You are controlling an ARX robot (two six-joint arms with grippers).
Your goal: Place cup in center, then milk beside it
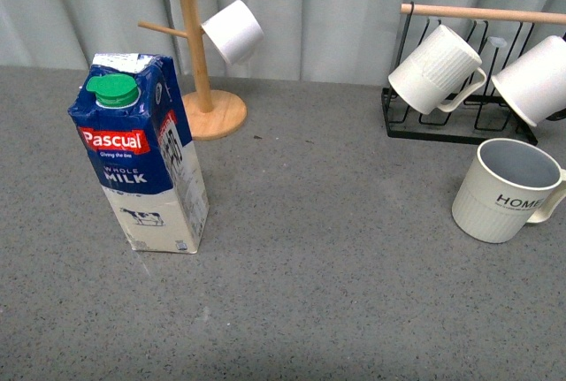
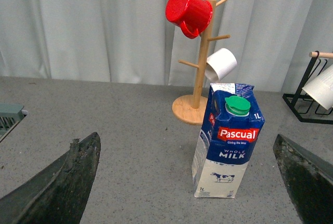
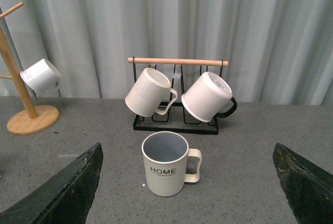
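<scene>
Left gripper (image 2: 184,146) gapes wide and empty, facing the upright milk (image 2: 229,141) on the left of the bench (image 1: 336,266). Right gripper (image 3: 187,148), equally wide, faces the cup (image 3: 165,164) standing far right, likely so each arm takes its nearer thing.

Soft, even overhead light fills all three views. The speckled grey bench (image 1: 354,248) carries only faint shadow at the foot of the tall blue-and-white milk carton (image 1: 146,156). Near the lens, the dark fingers (image 2: 67,182) of the left hand (image 2: 184,140) and right hand (image 3: 187,148) are blurred.
</scene>
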